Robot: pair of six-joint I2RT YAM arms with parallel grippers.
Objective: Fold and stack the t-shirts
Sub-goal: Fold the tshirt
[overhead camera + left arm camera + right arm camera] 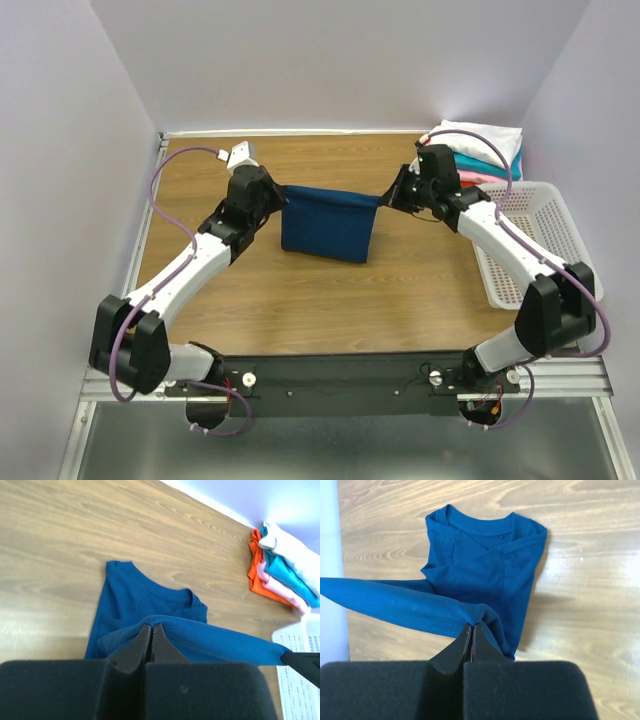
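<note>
As left gripper point(151, 626) and right gripper point(471, 626) clench navy t-shirt point(325, 226), half lying on table point(300, 295)

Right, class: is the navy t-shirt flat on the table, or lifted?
Partly lifted: left gripper and right gripper pinch an edge of the navy t-shirt taut; its collar end lies on the table.

No writing, label, brand, number or sign could be read in any view, neither on the navy t-shirt point(325, 225) nor on the folded t-shirts point(485, 150), the white basket point(530, 240) or the counter point(300, 300).
</note>
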